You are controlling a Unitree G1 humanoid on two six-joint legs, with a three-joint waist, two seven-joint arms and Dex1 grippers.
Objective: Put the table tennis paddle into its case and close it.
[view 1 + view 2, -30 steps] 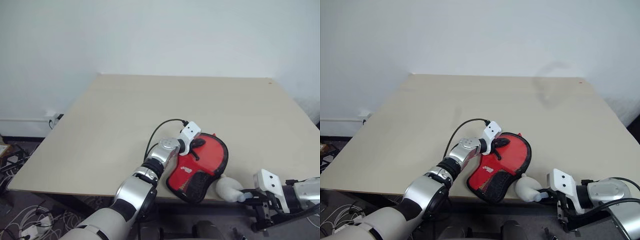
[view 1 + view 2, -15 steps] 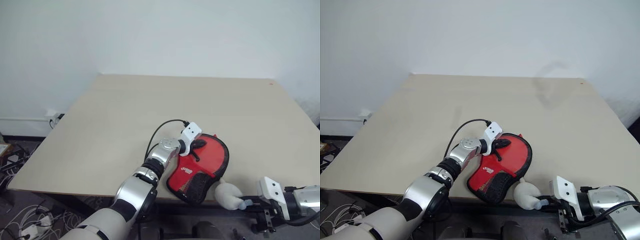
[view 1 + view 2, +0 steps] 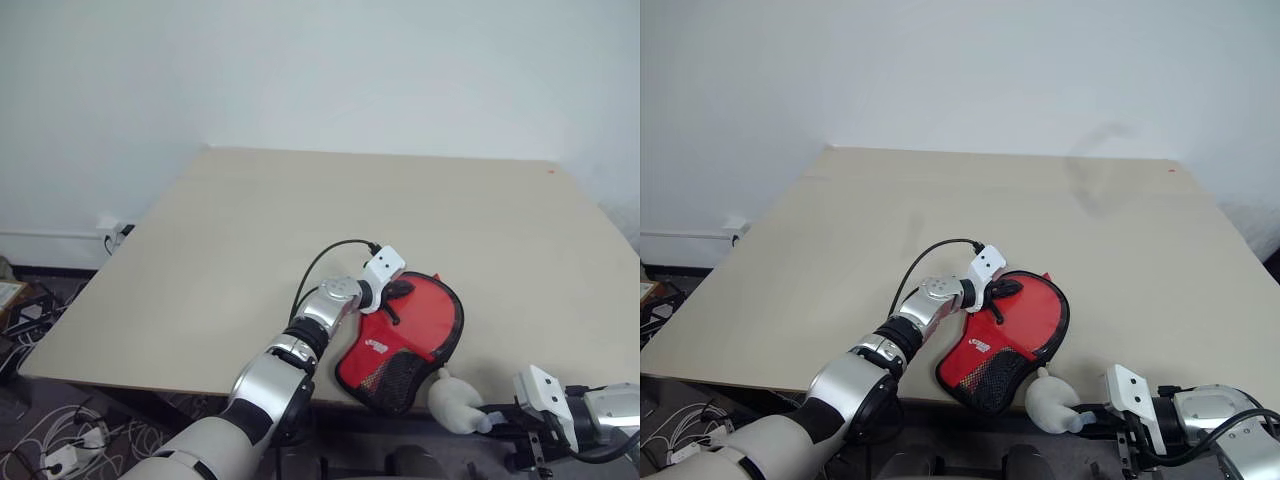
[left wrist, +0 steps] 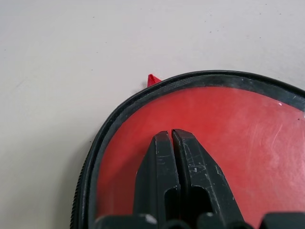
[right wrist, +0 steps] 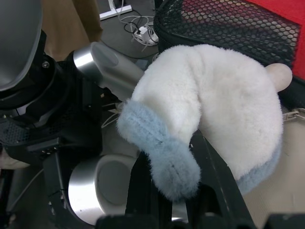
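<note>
The case [image 3: 412, 330] lies near the table's front edge, red with black edging, a white logo and a black mesh patch [image 3: 388, 374] at its narrow end. My left gripper [image 3: 398, 290] is shut, and its fingertips [image 4: 171, 136] rest on the case's red face just inside the black rim. The paddle is hidden. A white plush charm with a pale blue cuff [image 3: 452, 402] hangs off the case's narrow end on a small chain. My right gripper [image 3: 494, 420] is shut on the blue cuff [image 5: 162, 157], just below the table's front edge.
The beige table [image 3: 300, 220] stretches wide behind and to both sides of the case. A white wall stands behind it. Cables and a power strip [image 3: 62, 455] lie on the floor at the left. The case's mesh end reaches the table's front edge.
My right gripper has sunk and drawn back below the table's front edge, with the plush charm still in it. The left gripper and the case have stayed put.
</note>
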